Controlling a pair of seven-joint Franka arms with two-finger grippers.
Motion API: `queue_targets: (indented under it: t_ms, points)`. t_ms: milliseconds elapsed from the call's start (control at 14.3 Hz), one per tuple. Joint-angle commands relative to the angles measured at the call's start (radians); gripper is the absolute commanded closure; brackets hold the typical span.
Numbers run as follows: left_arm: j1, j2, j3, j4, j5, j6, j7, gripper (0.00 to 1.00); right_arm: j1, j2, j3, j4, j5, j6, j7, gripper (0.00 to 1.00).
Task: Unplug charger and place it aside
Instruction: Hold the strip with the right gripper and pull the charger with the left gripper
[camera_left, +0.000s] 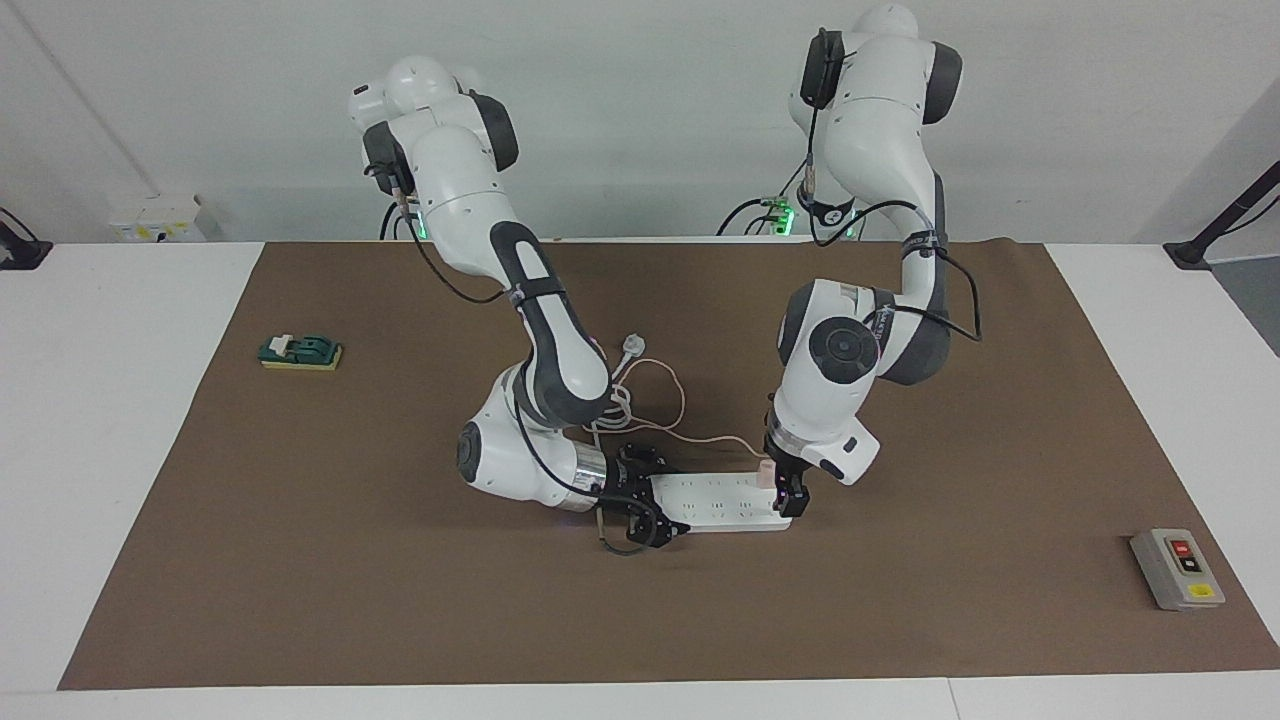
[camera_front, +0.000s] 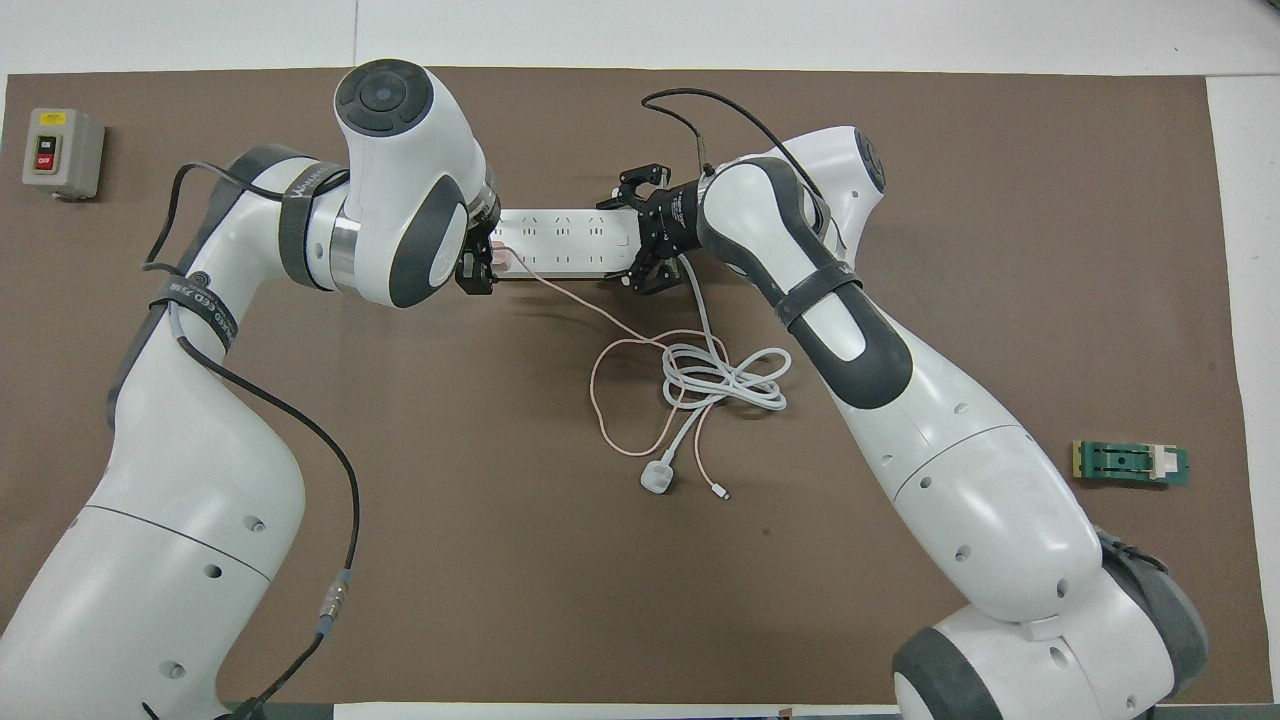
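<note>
The pale-pink charger (camera_left: 764, 470) (camera_front: 498, 257) sits plugged into the white power strip (camera_left: 715, 500) (camera_front: 565, 240), at the strip's end toward the left arm. Its thin pink cable (camera_left: 681, 398) (camera_front: 598, 400) loops over the mat nearer the robots. My left gripper (camera_left: 789, 497) (camera_front: 478, 272) is down at that end of the strip, right against the charger. My right gripper (camera_left: 645, 505) (camera_front: 638, 236) is closed on the strip's other end.
The strip's thick white cord (camera_front: 722, 375) lies coiled nearer the robots, with its plug (camera_front: 657, 477) (camera_left: 632, 346). A grey switch box (camera_left: 1177, 568) (camera_front: 62, 152) sits at the left arm's end. A green block (camera_left: 300, 351) (camera_front: 1130, 464) sits at the right arm's end.
</note>
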Motion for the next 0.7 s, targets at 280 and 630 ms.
queue_targets:
  t_ms: [280,630]
  points:
    - [-0.012,0.011,0.008,-0.018,0.042,0.047,0.016,1.0,0.023,0.039,0.007,0.01,-0.02,0.054,-0.07,0.81]
    - [-0.008,0.008,0.008,-0.011,0.051,0.047,0.018,1.0,0.023,0.039,0.007,0.01,-0.018,0.054,-0.071,0.81]
